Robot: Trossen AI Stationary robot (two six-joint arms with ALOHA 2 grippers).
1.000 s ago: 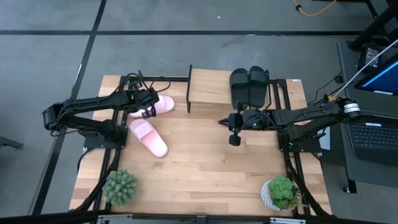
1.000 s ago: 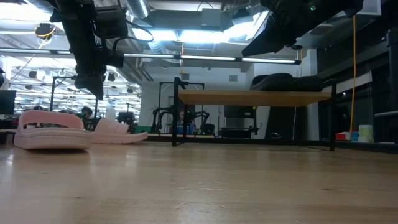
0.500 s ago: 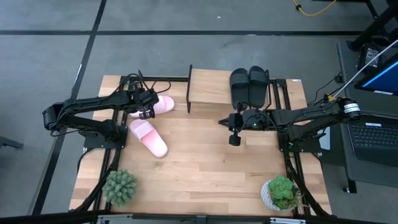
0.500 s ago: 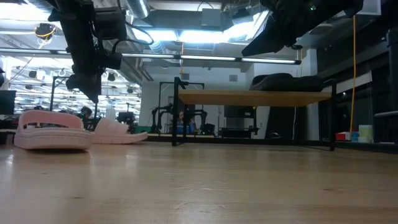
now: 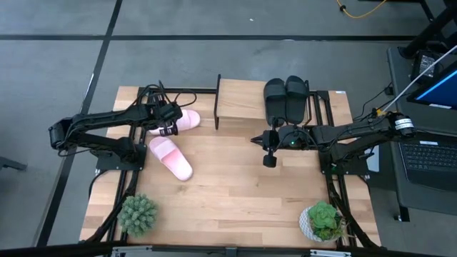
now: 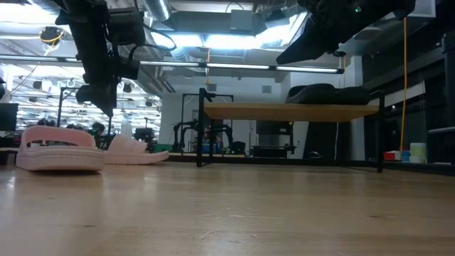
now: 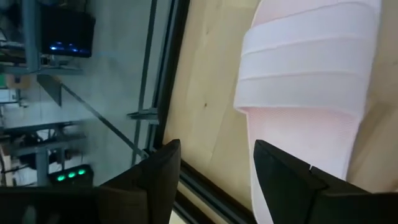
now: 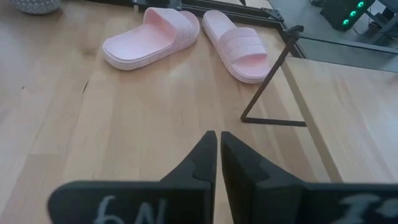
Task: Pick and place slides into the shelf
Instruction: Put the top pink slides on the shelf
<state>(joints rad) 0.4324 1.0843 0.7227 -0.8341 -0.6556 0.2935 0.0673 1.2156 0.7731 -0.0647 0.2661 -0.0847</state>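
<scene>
Two pale pink slides lie soles down on the table's left half, one (image 5: 184,120) at the far side and one (image 5: 170,157) nearer. My left gripper (image 5: 168,123) hangs open just above the far pink slide (image 7: 305,93), clear of it in the low view (image 6: 99,99). Two black slides (image 5: 285,98) stand side by side on the right end of the shelf's light-wood top board (image 5: 239,103). My right gripper (image 5: 255,139) is shut on nothing in front of the shelf, pointing toward the table's left; its wrist view (image 8: 218,134) looks at both pink slides.
A potted plant (image 5: 138,214) stands at the near left corner and another (image 5: 323,220) at the near right. The shelf's black side frame (image 8: 273,81) rises between the board and the pink slides. Bare wood (image 5: 235,185) lies in the table's middle. A laptop (image 5: 428,160) sits off the table's right edge.
My left gripper has opened above the far pink slide; in the low view its lower end stands wider than before. The slides have stayed where they were.
</scene>
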